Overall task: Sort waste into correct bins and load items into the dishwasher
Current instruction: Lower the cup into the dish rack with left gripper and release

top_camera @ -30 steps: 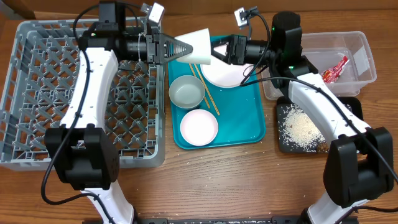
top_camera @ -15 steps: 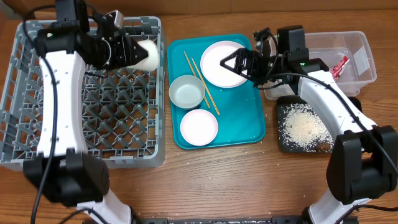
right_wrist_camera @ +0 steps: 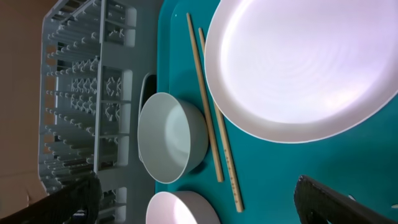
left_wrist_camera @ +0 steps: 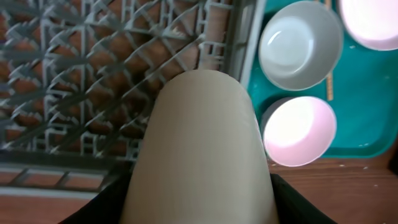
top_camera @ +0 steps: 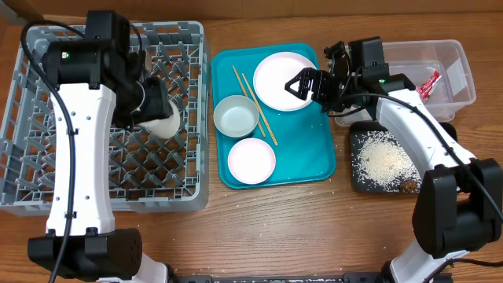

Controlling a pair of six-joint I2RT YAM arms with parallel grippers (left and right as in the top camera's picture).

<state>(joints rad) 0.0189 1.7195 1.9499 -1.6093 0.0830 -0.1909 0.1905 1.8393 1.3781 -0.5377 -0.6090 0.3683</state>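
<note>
My left gripper (top_camera: pixel 152 112) is shut on the small white cup (top_camera: pixel 163 124) and holds it over the right middle of the grey dish rack (top_camera: pixel 47 157). The cup covers the lower middle of the left wrist view (left_wrist_camera: pixel 199 143). On the teal tray (top_camera: pixel 302 157) lie the round plate (top_camera: pixel 277 75), two white bowls (top_camera: pixel 236 115) (top_camera: pixel 251 159) and the chopsticks (top_camera: pixel 257 106). My right gripper (top_camera: pixel 303 85) is open and empty above the plate's right edge. The right wrist view shows the plate (right_wrist_camera: pixel 305 68), chopsticks (right_wrist_camera: pixel 210 112) and a bowl (right_wrist_camera: pixel 169 138) between its spread jaws (right_wrist_camera: pixel 196 186).
The clear tub (top_camera: pixel 409 56) at the back right holds the red wrapper (top_camera: pixel 424 85) and white tissue (top_camera: pixel 456 75). The black tray (top_camera: pixel 360 179) in front of it holds rice (top_camera: pixel 385 161) and a brown lump (top_camera: pixel 407 185). The rack's slatted walls stand around the cup.
My left arm carried the cup from above the tray's back left corner into the rack area and down toward its right middle. My right gripper moved down toward the plate and opened fully.
</note>
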